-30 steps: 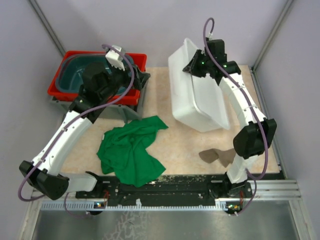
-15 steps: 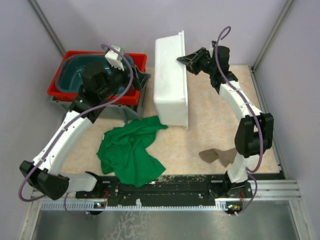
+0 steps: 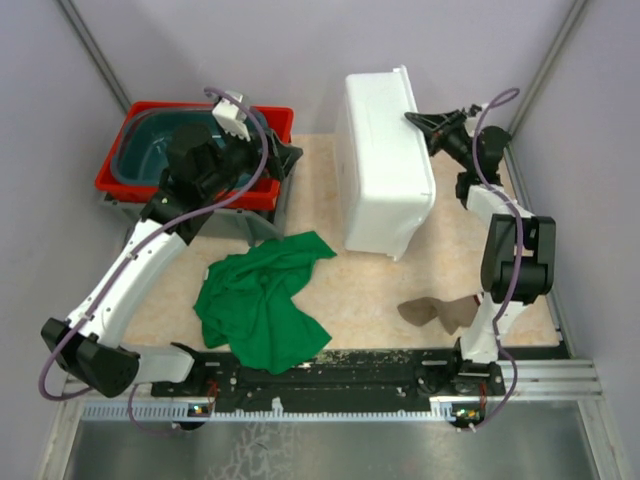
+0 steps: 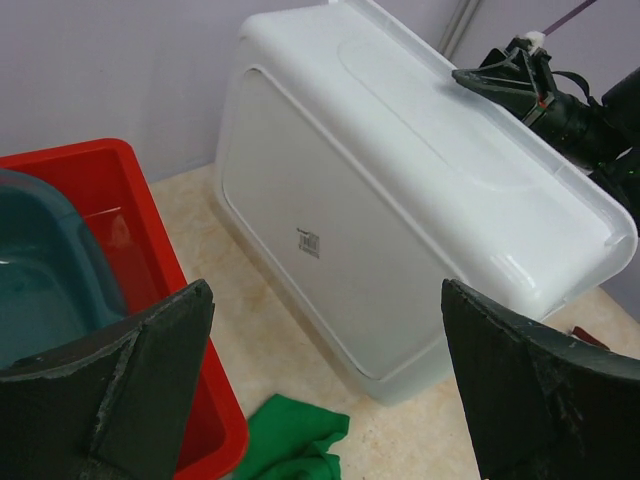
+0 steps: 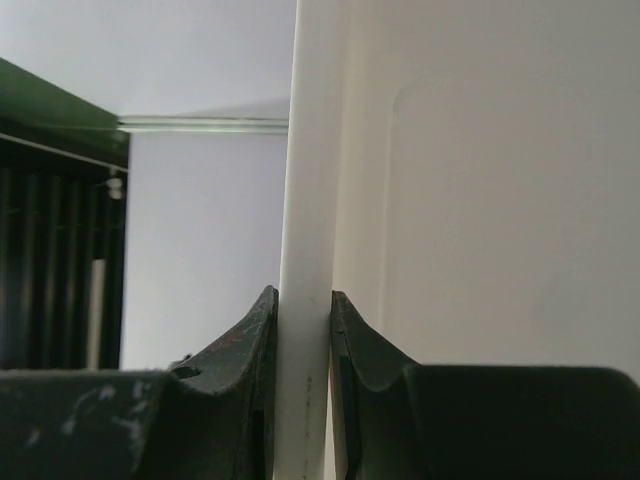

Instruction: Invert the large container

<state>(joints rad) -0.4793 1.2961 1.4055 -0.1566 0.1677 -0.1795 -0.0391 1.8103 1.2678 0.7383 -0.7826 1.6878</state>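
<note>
Our large white plastic container (image 3: 385,170) leans tilted at the far side of the beige table (image 3: 380,290). Our right gripper (image 3: 416,119) is clamped on its rim. Our left gripper (image 4: 322,300) hangs wide open beside the red plastic bin (image 3: 112,180).

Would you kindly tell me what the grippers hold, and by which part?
The right gripper pinches the large white plastic container by its thin rim; the left gripper is open, holding nothing.

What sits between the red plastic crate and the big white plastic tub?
Between the red crate and white tub, beige tabletop and the end of a green cloth, clearest in the left wrist view.
</note>
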